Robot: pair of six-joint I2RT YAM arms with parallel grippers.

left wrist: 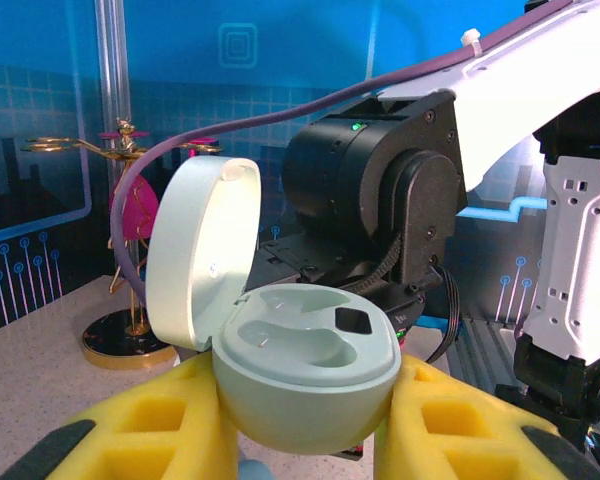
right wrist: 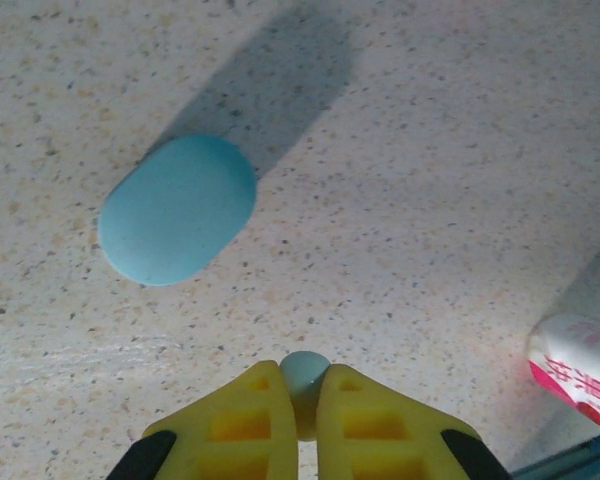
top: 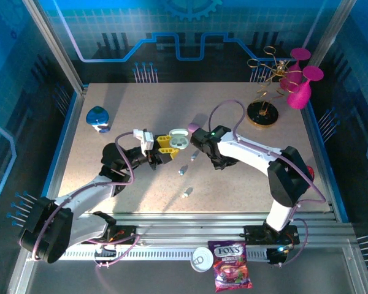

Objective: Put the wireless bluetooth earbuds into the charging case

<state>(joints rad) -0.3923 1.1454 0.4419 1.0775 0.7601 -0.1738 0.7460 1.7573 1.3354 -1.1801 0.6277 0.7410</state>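
Two chunky yellow foam fingers (left wrist: 150,430) sit closest. They belong to the left gripper (left wrist: 305,425), and they squeeze tight on a round, pale green plastic charging case (left wrist: 310,375). Its lid (left wrist: 200,250) stands open, tipped up to the left, and two smooth hollows show inside.

Seen from above, this case is held up near the middle of the speckled tan table (top: 245,184), right beside the black wrist of the other arm.

The right gripper (right wrist: 305,385) is closed almost all the way. It pinches one tiny pale grey-blue earbud (right wrist: 305,370) between its yellow tips, over the table. A smooth light-blue oval case (right wrist: 178,210) lies flat on the table beyond it.

Three more tiny grey earbuds (top: 181,170) lie loose on the table, just in front of the two grippers.
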